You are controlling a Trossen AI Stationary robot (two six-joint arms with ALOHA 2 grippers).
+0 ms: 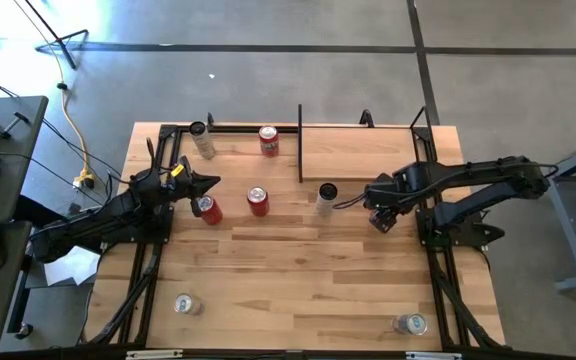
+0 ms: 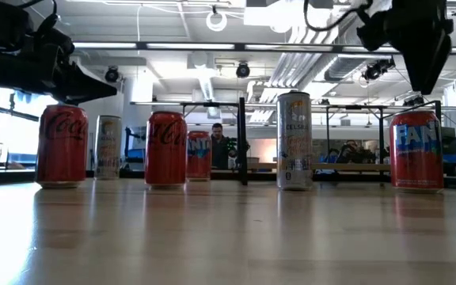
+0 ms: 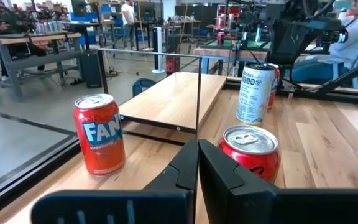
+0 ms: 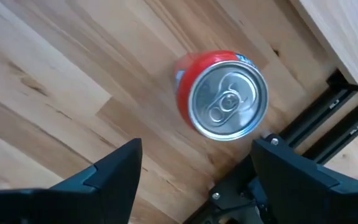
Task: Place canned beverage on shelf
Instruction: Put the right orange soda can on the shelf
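Observation:
A red Fanta can (image 4: 222, 93) stands upright on the tabletop beside the black frame next to the shelf (image 4: 347, 31). In the low view this can (image 2: 416, 150) is at the right. My right gripper (image 4: 197, 180) hangs open above it, pointing down, clear of the can's top; the low view shows it (image 2: 422, 47) a little above the can. In the high view my right gripper (image 1: 381, 218) covers the can. The shelf (image 1: 363, 150) is a pale board with thin black posts at the table's far right. My left gripper (image 1: 213, 183) is shut and held level at the left.
Two red cola cans (image 1: 258, 200) (image 1: 208, 208) and a tall white can (image 1: 326, 197) stand mid-table. Another Fanta can (image 1: 268, 140) and a pale can (image 1: 201, 138) are at the far edge. Two silver cans (image 1: 186, 303) (image 1: 410, 323) sit near the front edge.

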